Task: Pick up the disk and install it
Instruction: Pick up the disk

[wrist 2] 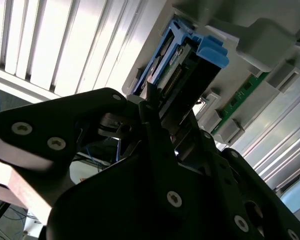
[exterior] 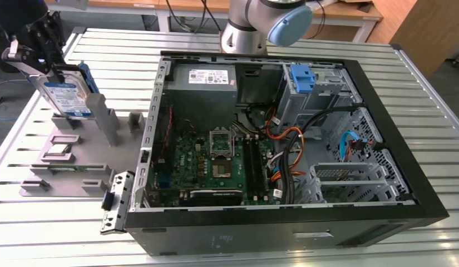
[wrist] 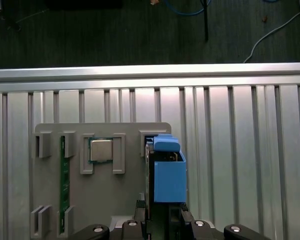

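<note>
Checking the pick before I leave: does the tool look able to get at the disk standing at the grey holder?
Probably yes. The tool sits right at the top edge of the disk, which stands on edge at the grey holder; nothing lies between them, and the computer case stands apart.

- We see an open black computer case (exterior: 289,236) lying on a slatted metal table (exterior: 51,233).
- Inside the computer case we find a green motherboard (exterior: 207,164), a grey power supply (exterior: 207,83) in one corner and a bundle of orange cables (exterior: 285,136).
- A blue bracket (exterior: 302,78) sits on the metal cage inside the computer case, near the power supply.
- Just outside the computer case lies a grey holder tray (exterior: 95,153), and in the first wrist view we see a square chip (wrist: 100,150) and a green memory stick (wrist: 64,180) slotted into it.
</note>
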`<state>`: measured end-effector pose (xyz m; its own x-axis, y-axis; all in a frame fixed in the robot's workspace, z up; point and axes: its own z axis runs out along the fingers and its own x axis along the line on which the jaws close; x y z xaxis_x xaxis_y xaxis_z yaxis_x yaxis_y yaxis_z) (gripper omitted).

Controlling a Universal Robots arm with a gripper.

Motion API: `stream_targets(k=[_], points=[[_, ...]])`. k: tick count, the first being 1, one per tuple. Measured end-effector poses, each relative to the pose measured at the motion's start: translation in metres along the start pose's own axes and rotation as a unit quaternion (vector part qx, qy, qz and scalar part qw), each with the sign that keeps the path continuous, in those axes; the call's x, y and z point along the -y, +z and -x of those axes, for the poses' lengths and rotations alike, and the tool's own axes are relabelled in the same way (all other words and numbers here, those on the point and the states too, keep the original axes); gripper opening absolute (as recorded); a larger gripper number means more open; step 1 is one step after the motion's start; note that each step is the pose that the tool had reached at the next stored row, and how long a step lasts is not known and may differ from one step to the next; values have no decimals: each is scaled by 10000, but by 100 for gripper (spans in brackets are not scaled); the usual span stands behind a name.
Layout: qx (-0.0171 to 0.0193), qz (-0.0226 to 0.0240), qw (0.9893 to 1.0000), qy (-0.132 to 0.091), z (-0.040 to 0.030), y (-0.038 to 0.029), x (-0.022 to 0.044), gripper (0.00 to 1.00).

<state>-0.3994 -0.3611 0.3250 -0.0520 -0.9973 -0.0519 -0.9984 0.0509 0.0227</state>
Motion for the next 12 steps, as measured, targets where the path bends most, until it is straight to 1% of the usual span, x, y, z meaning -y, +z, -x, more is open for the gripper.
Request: stream_targets(k=[4,12], points=[[0,0,10000,0,6,-125,-3,35],[1,-1,10000,0,22,-415,-9,35]])
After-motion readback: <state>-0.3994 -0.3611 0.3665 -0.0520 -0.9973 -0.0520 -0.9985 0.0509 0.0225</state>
